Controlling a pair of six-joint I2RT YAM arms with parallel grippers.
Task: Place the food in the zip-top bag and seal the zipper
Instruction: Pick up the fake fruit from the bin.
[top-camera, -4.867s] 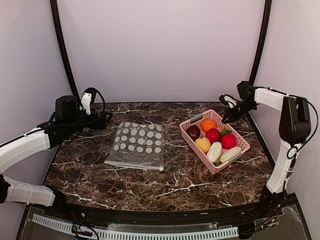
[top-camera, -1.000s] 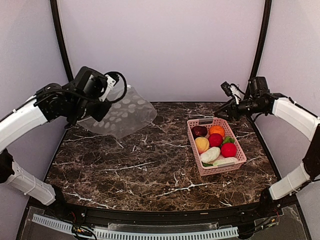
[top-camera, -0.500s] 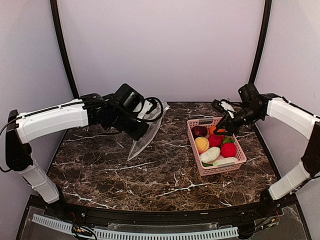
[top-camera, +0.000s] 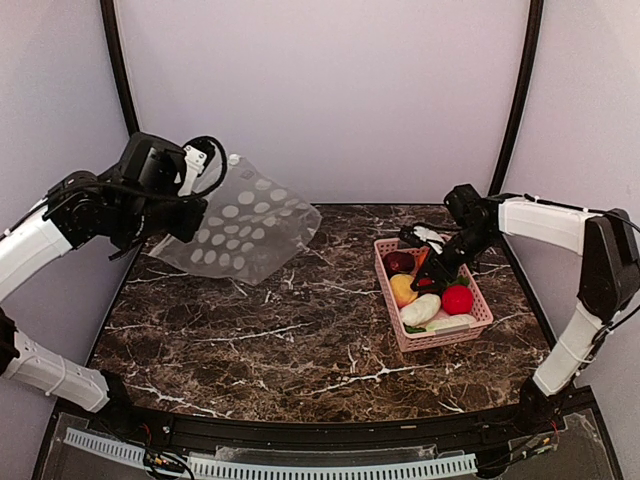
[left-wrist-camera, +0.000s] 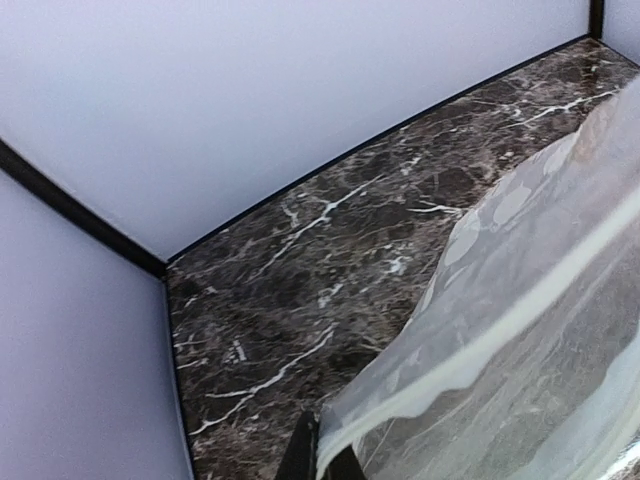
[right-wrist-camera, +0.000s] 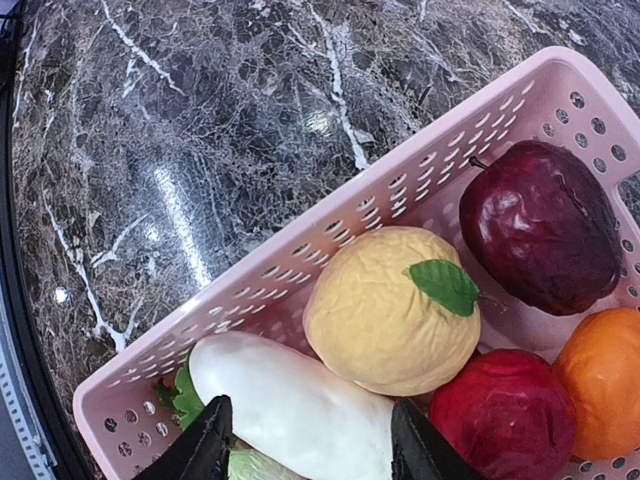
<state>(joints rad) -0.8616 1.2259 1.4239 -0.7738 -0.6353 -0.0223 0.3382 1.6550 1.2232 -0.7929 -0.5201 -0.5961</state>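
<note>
The zip-top bag (top-camera: 245, 230), clear with white dots, hangs in the air over the table's back left. My left gripper (top-camera: 183, 218) is shut on its edge. In the left wrist view the bag (left-wrist-camera: 520, 300) spreads from the jaws (left-wrist-camera: 325, 455), and the zipper (left-wrist-camera: 500, 340) shows as a pale strip. My right gripper (top-camera: 432, 265) hovers open low over the food in the pink basket (top-camera: 482, 290). Its fingers (right-wrist-camera: 205, 445) straddle the white radish (right-wrist-camera: 300, 405). Beside it lie the yellow fruit (right-wrist-camera: 390, 310), the maroon one (right-wrist-camera: 540, 225), a red one (right-wrist-camera: 500, 415) and the orange (right-wrist-camera: 600, 380).
The pink basket's rim (right-wrist-camera: 300, 250) stands on the dark marble table (top-camera: 300, 320) at the right. White walls and black corner posts close in the back and sides. Leafy cabbage (top-camera: 450, 322) lies at the basket's near end.
My left arm has swung back from the table's middle to the upper left, and the bag now hangs flat-on. My right gripper has moved over the basket, towards its left side.
</note>
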